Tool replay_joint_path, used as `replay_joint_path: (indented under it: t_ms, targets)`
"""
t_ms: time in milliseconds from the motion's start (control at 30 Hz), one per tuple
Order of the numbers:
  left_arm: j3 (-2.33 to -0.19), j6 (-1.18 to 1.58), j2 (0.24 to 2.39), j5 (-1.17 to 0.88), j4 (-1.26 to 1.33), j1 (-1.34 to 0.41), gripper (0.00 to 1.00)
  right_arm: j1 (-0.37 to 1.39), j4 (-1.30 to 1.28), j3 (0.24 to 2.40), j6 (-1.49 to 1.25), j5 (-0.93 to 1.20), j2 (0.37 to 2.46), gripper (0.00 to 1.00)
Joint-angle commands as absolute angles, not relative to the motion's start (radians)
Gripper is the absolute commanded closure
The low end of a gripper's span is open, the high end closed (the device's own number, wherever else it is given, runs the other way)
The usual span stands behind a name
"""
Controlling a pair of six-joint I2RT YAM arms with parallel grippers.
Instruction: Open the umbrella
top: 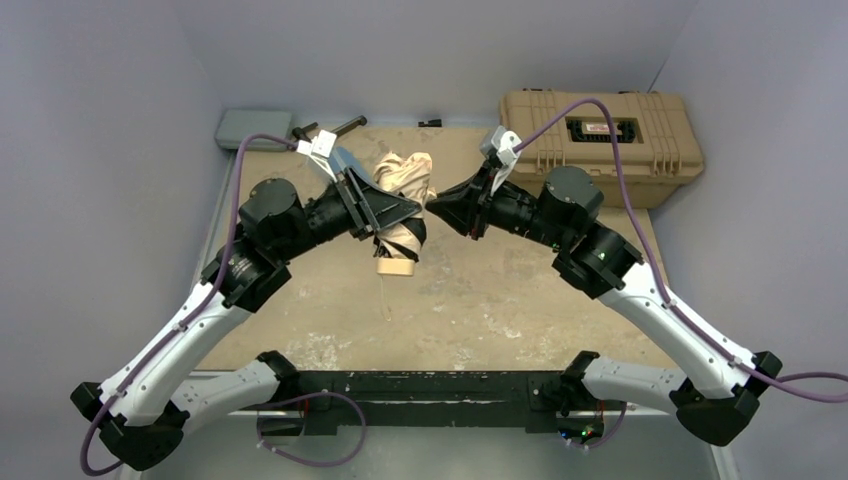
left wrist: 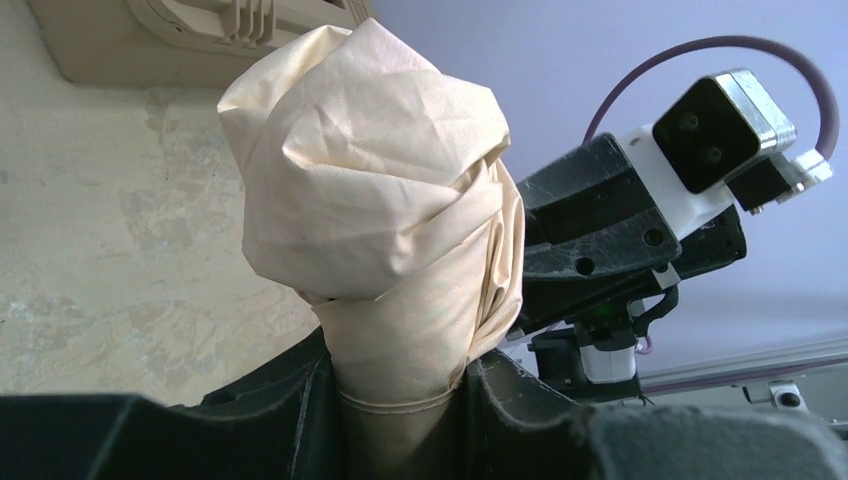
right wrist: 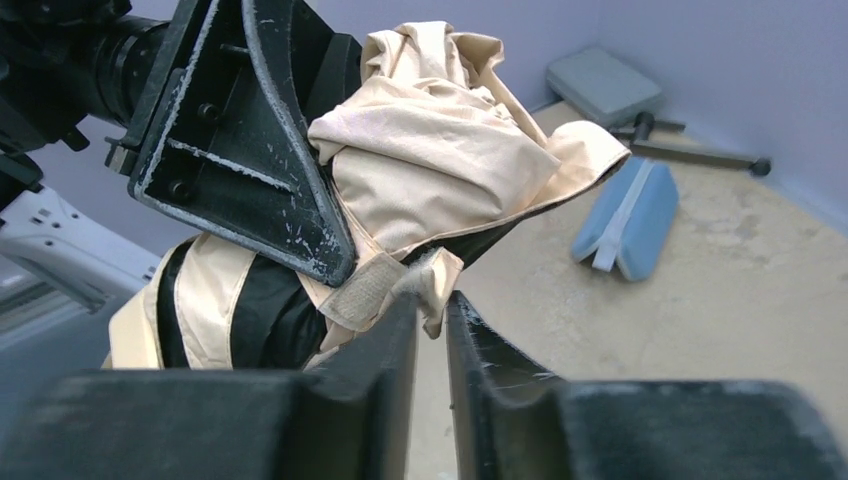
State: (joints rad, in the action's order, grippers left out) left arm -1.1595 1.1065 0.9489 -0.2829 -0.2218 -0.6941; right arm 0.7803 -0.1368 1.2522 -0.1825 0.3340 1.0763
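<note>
Left tool [top: 400, 212] clamps the folded umbrella [top: 408, 176] around its middle, above the centre of the worktop [top: 500, 290]. Its long axis runs far to near: bunched fabric at the far end, cream handle [top: 396, 266] toward the near edge. Right tool [right wrist: 432, 320] is closed, tips at the umbrella's strap [right wrist: 365, 295].

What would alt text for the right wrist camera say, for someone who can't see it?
The left gripper clamps a bundled beige umbrella; the right gripper, shut, sits at its strap. A blue pouch lies on the table behind.
</note>
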Motion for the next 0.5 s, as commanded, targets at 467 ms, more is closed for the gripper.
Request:
replay_joint_path:
  t_ms: [467]
  targets:
    - [-1.300, 0.941, 0.956, -0.221, -0.281, -0.702, 1.00, 0.781, -0.108, 1.392, -0.436, 0.294, 1.032, 0.51]
